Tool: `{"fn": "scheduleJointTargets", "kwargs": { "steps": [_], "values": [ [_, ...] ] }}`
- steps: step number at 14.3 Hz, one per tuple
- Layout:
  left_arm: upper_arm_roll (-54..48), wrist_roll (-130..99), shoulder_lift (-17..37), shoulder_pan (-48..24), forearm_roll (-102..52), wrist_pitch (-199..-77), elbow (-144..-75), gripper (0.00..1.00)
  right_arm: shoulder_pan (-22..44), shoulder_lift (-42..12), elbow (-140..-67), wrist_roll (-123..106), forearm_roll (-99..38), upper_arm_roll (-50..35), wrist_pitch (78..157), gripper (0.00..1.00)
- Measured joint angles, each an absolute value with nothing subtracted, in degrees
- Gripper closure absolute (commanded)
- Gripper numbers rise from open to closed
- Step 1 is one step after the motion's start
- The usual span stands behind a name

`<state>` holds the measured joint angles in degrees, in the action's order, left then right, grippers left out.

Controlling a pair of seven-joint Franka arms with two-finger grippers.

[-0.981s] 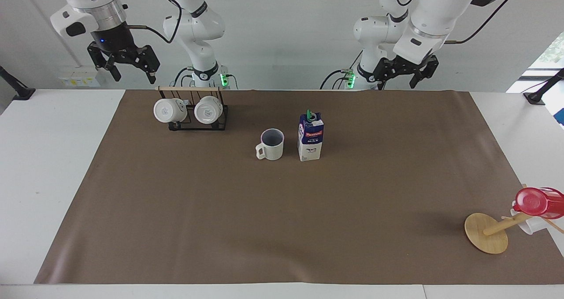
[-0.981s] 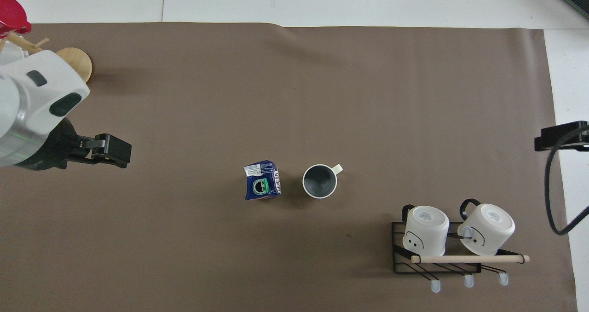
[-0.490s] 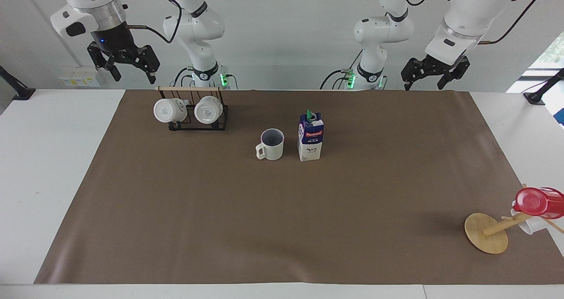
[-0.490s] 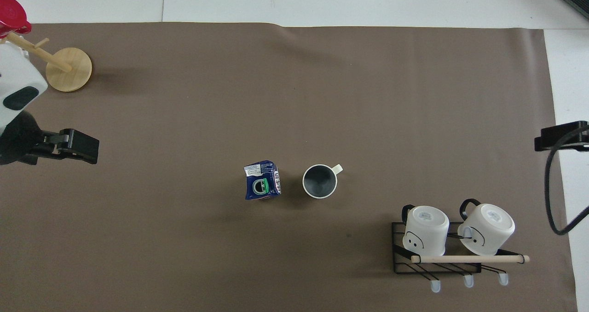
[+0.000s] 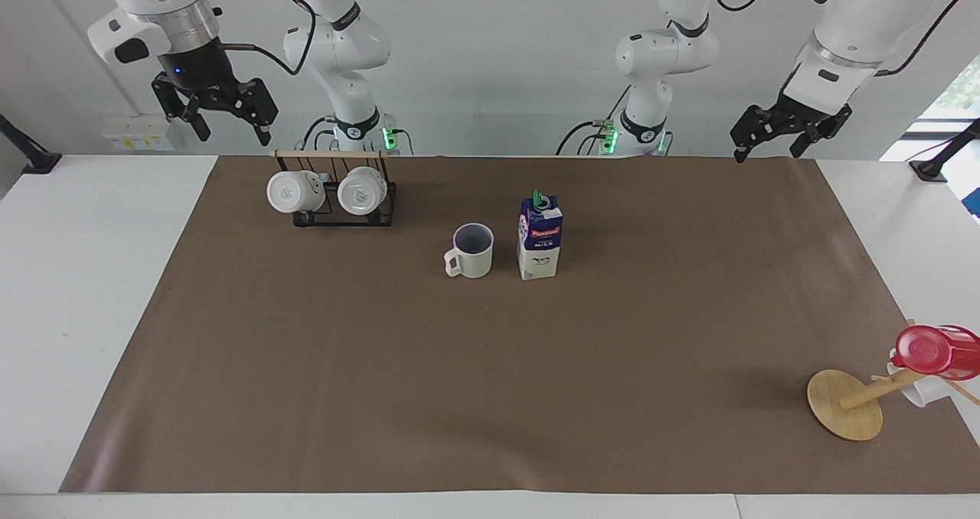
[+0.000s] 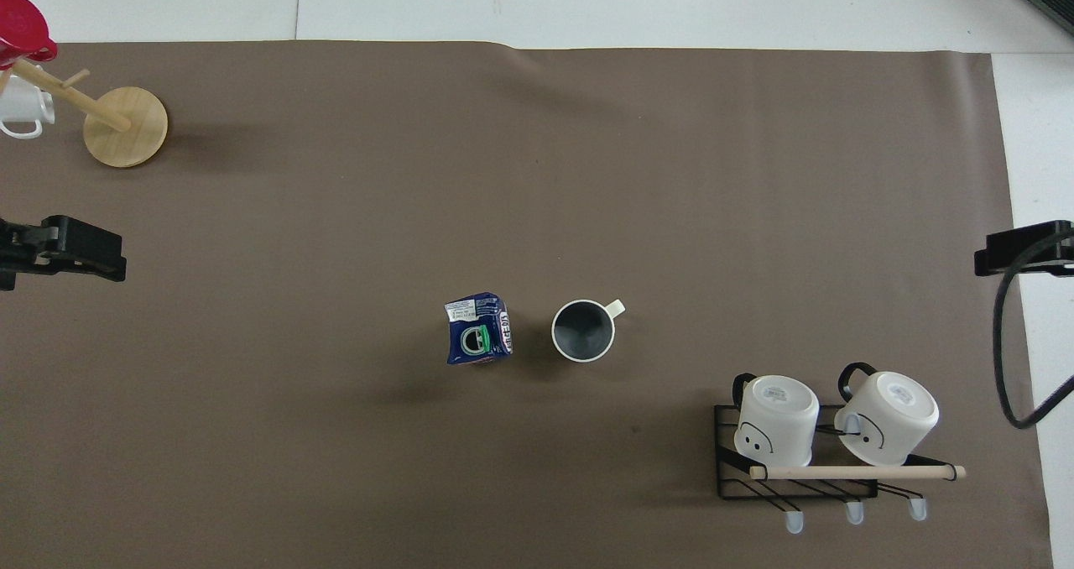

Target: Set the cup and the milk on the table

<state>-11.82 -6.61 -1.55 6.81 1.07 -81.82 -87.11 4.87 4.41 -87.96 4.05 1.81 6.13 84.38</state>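
I see the off-white mug (image 5: pixel 472 250) and the milk carton (image 5: pixel 540 236) standing upright side by side on the brown mat (image 5: pixel 490 396), a little above the centre of the facing frame, close together but not touching. The mug's handle points toward the right arm's end of the surface (image 5: pixel 92 289). In the overhead frame both sit just below centre, the carton's green cap up.

My right gripper (image 5: pixel 217 118) hangs in the air at the upper left of the facing frame, above the surface's edge beside the black wire mug rack (image 5: pixel 343 211), its fingers apart and holding nothing. The rack carries two white mugs (image 5: pixel 361 190) under a wooden bar.

My left gripper (image 5: pixel 782 132) hangs at the upper right of the facing frame, over the mat's corner, fingers apart and empty; in the overhead frame only its dark tip shows at the left edge.

At the lower right of the facing frame a wooden mug tree (image 5: pixel 846 404) stands upright, with a red plastic cup (image 5: pixel 935 350) on it.
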Motion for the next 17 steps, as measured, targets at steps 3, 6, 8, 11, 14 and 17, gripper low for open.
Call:
{"fn": "scheduleJointTargets", "kwargs": {
  "steps": [3, 6, 8, 11, 14, 17],
  "values": [
    [-12.00, -6.61, -1.56, 6.82, 1.07, -82.23, -87.64, 0.00, 4.87, 4.41, -87.96, 4.05, 1.81, 6.13, 84.38, 0.00],
    [-12.33, -5.76, -1.63, 6.81, 1.07, -82.25, -88.55, 0.00, 4.87, 4.41, -87.96, 4.05, 1.81, 6.13, 84.38, 0.00],
    [-12.36, -5.01, -1.89, 6.81, 1.07, -82.25, -89.45, 0.00, 4.87, 4.41, -87.96, 4.05, 1.81, 6.13, 84.38, 0.00],
    [-12.65, -4.65, -2.82, 6.77, 1.06, -82.25, -90.91, 0.00, 4.87, 4.41, -87.96, 4.05, 1.81, 6.13, 84.38, 0.00],
    [-12.91, -4.63, -3.24, 6.72, 1.06, -82.25, -91.35, 0.00, 4.87, 4.41, -87.96, 4.05, 1.81, 6.13, 84.38, 0.00],
    [-12.92, -4.62, -3.27, 6.73, 1.06, -82.25, -91.43, 0.00, 4.87, 4.41, -87.96, 4.05, 1.81, 6.13, 84.38, 0.00]
  ]
}}
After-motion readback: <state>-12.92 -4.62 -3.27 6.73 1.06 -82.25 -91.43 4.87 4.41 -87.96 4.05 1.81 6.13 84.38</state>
